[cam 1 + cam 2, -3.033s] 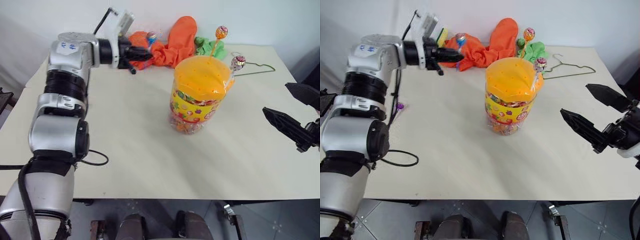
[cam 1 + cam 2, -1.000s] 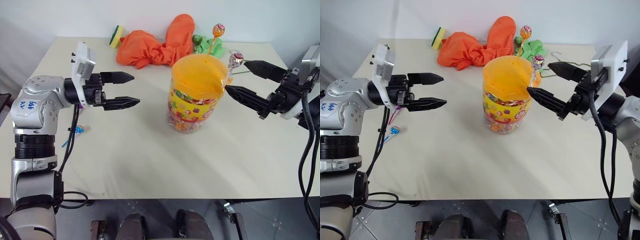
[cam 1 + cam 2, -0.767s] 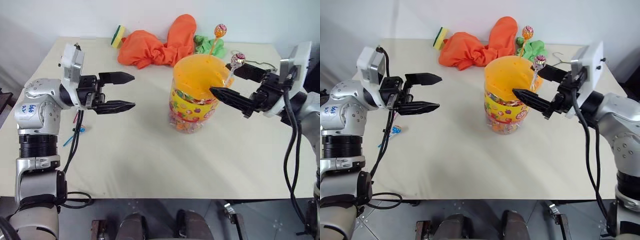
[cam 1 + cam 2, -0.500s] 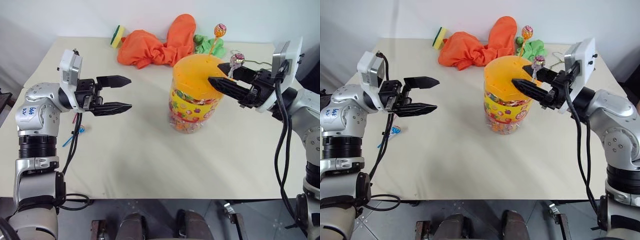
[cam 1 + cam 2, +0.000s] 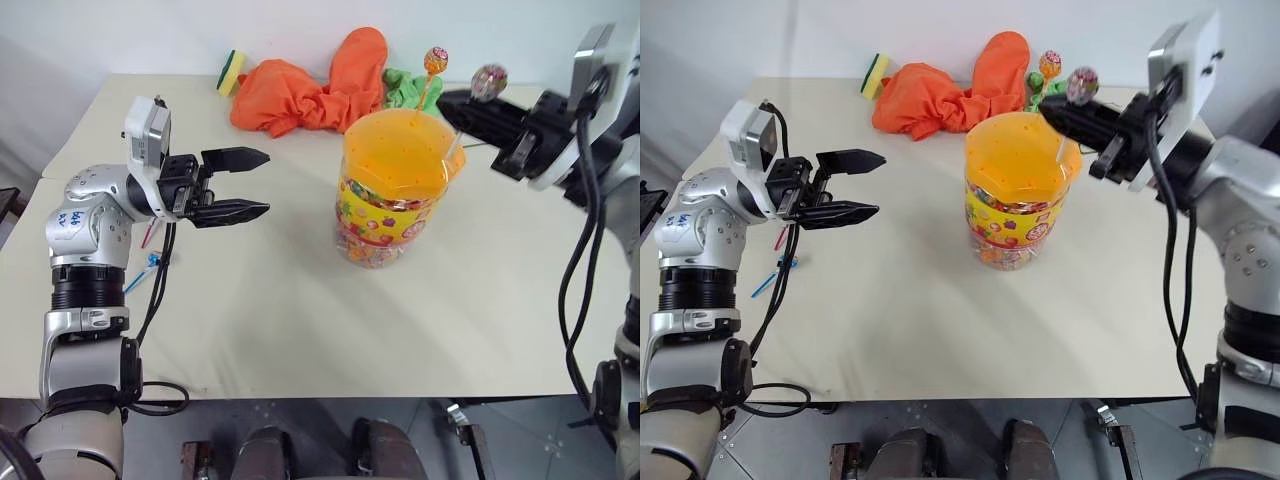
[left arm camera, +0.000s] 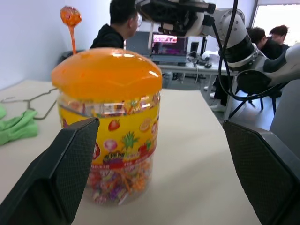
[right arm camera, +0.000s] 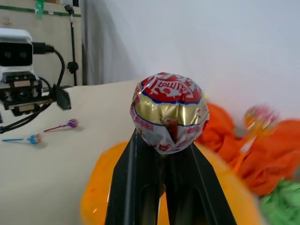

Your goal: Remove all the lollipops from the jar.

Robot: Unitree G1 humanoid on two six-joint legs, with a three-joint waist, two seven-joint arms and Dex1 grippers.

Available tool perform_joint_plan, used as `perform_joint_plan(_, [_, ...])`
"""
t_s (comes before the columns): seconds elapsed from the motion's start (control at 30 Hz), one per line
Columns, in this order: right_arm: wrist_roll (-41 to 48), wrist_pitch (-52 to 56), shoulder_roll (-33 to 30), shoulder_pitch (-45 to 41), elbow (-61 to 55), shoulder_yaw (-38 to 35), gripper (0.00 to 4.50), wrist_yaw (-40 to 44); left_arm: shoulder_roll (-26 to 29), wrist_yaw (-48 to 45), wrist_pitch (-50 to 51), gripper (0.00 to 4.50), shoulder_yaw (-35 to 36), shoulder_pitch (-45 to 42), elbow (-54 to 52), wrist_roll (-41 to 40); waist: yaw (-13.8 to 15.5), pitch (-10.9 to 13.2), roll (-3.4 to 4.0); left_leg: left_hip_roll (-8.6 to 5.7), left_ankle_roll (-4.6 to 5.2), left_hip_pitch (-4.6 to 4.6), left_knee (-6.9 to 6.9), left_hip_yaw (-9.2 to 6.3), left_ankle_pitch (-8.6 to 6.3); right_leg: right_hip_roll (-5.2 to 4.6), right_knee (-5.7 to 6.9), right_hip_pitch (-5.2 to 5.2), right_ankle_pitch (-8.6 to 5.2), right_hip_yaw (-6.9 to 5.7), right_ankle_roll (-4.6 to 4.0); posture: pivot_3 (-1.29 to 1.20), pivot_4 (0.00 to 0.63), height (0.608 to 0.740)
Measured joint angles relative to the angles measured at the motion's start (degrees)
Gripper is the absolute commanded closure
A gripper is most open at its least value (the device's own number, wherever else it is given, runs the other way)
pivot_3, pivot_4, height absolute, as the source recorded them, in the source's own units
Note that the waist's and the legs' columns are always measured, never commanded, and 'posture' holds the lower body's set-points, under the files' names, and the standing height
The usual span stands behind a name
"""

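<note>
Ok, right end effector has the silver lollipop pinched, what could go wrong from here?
The right end effector grips the silver lollipop just under its head, a thin hold, so it could slip. Its stick still angles down to the jar lid; a sideways pull might tip the jar. The orange lollipop stands close behind and could get knocked.

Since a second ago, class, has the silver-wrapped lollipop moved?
Yes. The silver-wrapped lollipop has risen: it stood low by the jar rim, and now sits above the lid, pinched in the right hand.
</note>
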Motion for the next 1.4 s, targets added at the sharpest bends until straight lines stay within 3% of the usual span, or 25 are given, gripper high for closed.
perform_joint_plan(0.23, [-3.6, 11.2, -13.6, -1.9, 5.4, -2.1, 4.47, -2.0, 0.4, -1.9, 0.1, 0.00, 0.0, -0.6, 1.8, 0.0, -0.5, 0.0, 0.01, 0.01, 0.00, -0.02, -0.07, 0.02, 0.00, 0.00, -0.06, -0.02, 0.00, 0.01, 0.00, 0.00, 0.150, 0.740])
perform_joint_plan(0.33, [-3.5, 18.3, -18.0, 4.0, 6.0, -6.2, 4.47, -2.5, 1.9, -1.9, 0.5, 0.00, 0.1, -0.8, 2.2, -0.1, -0.5, 0.0, 0.00, 0.02, 0.00, -0.03, -0.12, 0.03, 0.00, 0.00, -0.06, -0.05, 0.00, 0.01, 0.00, 0.00, 0.150, 0.740])
perform_joint_plan(0.4, [-6.0, 20.8, -20.2, 14.1, 6.7, -10.2, 4.47, -3.2, 3.6, -1.8, 1.0, 0.00, 0.6, -1.0, 2.3, -0.1, -0.2, -0.1, -0.14, 0.02, 0.00, -0.04, -0.16, 0.00, 0.00, 0.00, -0.11, -0.01, 0.00, -0.04, 0.00, 0.00, 0.150, 0.740])
perform_joint_plan(0.47, [-10.0, 21.1, -19.5, 23.8, 8.9, -10.3, 4.47, -3.9, 4.4, -1.8, 1.2, 0.00, 1.7, -1.3, 2.5, -0.1, -0.2, -0.1, -0.15, -0.05, 0.03, -0.06, -0.08, 0.04, -0.02, -0.08, -0.11, 0.01, 0.02, 0.01, 0.04, 0.00, 0.150, 0.740])
perform_joint_plan(0.57, [-13.5, 19.5, -15.8, 29.5, 12.1, -8.6, 4.47, -4.7, 3.4, -1.8, 1.2, 0.00, 1.7, -1.3, 2.5, -0.2, -0.3, 0.0, -0.01, -0.05, 0.04, -0.08, 0.03, 0.07, -0.02, -0.08, -0.08, 0.01, 0.04, 0.04, 0.07, 0.00, 0.150, 0.740])
perform_joint_plan(0.87, [-22.2, 10.2, -6.8, 24.7, 27.3, -3.4, 4.47, -7.6, 1.7, -1.6, 1.3, 0.00, 1.2, -2.8, 2.2, -0.2, -0.8, 0.0, 0.14, 0.00, 0.02, -0.06, -0.03, 0.09, -0.01, -0.02, -0.07, -0.05, 0.03, 0.06, 0.06, 0.00, 0.150, 0.740])
perform_joint_plan(1.07, [-25.1, 8.2, -5.4, 24.1, 32.2, -3.6, 2.68, -8.8, 1.5, -0.9, 1.6, 0.00, 1.3, -2.8, 1.9, -0.2, -0.3, 0.0, 0.14, 0.00, 0.02, -0.08, 0.01, 0.05, -0.01, -0.04, -0.08, -0.02, 0.03, 0.04, 0.06, 0.00, 0.150, 0.740])
perform_joint_plan(1.27, [-23.3, 9.6, -5.3, 31.0, 22.3, -9.3, 0.59, -8.2, 1.4, -0.4, 2.1, 0.00, 1.3, -2.3, 1.2, -0.3, -0.5, 0.0, 0.15, 0.00, 0.02, -0.08, -0.02, 0.04, -0.01, -0.03, -0.07, -0.04, 0.03, 0.04, 0.06, 0.00, 0.150, 0.740])
perform_joint_plan(1.33, [-21.8, 10.2, -5.4, 33.1, 17.3, -12.5, 0.03, -7.3, 1.4, -0.2, 2.4, 0.00, 1.3, -2.2, 1.0, -0.5, -0.5, 0.0, 0.15, 0.00, 0.02, -0.07, -0.02, 0.03, -0.01, -0.02, -0.07, -0.03, 0.03, 0.05, 0.06, 0.00, 0.150, 0.740])
perform_joint_plan(1.4, [-20.2, 11.1, -5.4, 34.6, 12.9, -15.1, 0.03, -6.3, 1.4, -0.1, 2.5, 0.00, 1.3, -2.1, 0.6, -0.6, -0.4, 0.0, 0.15, 0.00, 0.03, -0.07, 0.00, 0.03, -0.01, -0.02, -0.07, -0.02, 0.03, 0.05, 0.06, 0.00, 0.150, 0.740])
